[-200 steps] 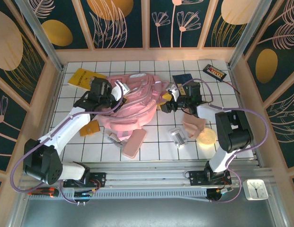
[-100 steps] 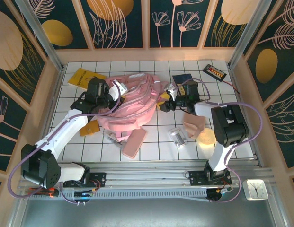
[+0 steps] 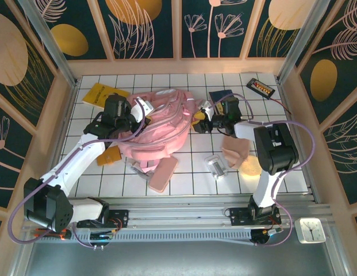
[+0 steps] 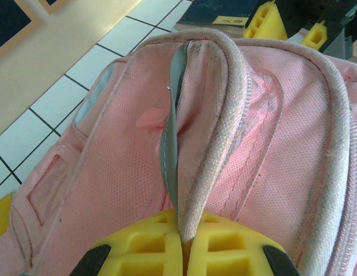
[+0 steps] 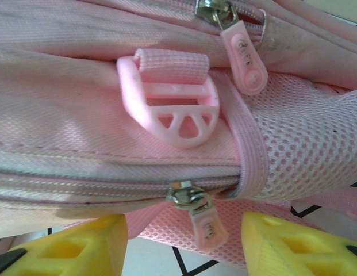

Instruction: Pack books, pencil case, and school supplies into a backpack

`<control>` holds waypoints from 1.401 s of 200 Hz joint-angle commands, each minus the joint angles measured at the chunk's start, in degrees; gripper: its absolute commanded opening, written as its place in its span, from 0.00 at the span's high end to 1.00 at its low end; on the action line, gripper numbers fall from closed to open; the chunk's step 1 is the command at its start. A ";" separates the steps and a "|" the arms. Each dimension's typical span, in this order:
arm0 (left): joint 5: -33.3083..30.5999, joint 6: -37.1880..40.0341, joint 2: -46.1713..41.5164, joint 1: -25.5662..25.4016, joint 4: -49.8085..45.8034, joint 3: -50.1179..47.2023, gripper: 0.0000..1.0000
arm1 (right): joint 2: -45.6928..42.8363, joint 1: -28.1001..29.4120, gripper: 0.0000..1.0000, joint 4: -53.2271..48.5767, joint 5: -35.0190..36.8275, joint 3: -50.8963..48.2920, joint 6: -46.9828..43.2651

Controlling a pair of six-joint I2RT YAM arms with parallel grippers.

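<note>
While lying crumpled at the middle of the tabletop (image 3: 187, 169), backpack (image 3: 167, 135) is being pinched at its piped rim by left tool (image 4: 183, 244), jaws pressed together on the fabric. At its side, right tool (image 5: 184, 244) is hovering, jaws spread, a zip pull (image 5: 208, 225) between them. Just beside its near edge, pencil case (image 3: 162, 174) is lying.

Slumped and crumpled at mid-desk, a large soft pale pink backpack (image 3: 161, 129), with pink zip pulls (image 5: 245, 54) and a pink plastic strap buckle (image 5: 172, 98) on its side. Beyond the backpack's far-left corner, a thin bright yellow book (image 3: 99, 95) lying flat; off its far-right side, a dark navy book (image 3: 220, 94) with a pale label. Against its near edge, a slim salmon-pink pencil case (image 3: 162, 174), with an orange-brown square pad (image 3: 111, 156) to the near left and silver-grey clip pieces (image 3: 215, 165) to the near right.
</note>
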 commanded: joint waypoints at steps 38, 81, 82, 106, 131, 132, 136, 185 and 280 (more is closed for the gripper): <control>3.18 1.12 -3.58 0.48 5.46 0.92 1.00 | 1.33 0.01 0.52 3.18 2.46 2.49 -0.29; 3.09 1.09 -3.58 0.49 5.46 1.16 1.00 | 1.12 0.10 0.64 3.73 3.13 2.31 -0.09; 3.09 1.07 -3.58 0.48 5.46 1.13 1.00 | 1.12 0.12 0.65 3.69 3.13 2.35 -0.11; 2.96 0.88 -3.57 0.56 5.64 1.09 1.00 | 0.54 0.12 0.77 3.12 2.89 2.09 -0.26; 2.18 0.87 -3.88 0.56 5.64 0.92 1.00 | -0.23 0.12 0.86 2.33 2.78 1.78 -0.18; 2.15 0.87 -3.95 0.60 5.60 0.92 1.00 | -0.26 0.13 0.87 2.28 2.82 1.83 -0.20; 2.01 0.88 -3.93 0.64 5.62 0.85 1.00 | -0.29 0.10 0.88 1.96 2.86 1.87 -0.21; -1.91 0.67 -4.48 0.62 5.90 0.41 1.00 | -3.77 0.19 1.00 -6.95 4.80 1.72 -4.32; -16.29 -2.10 -0.22 -4.03 8.04 2.33 1.00 | -11.33 2.42 1.00 -30.57 7.01 3.80 -12.41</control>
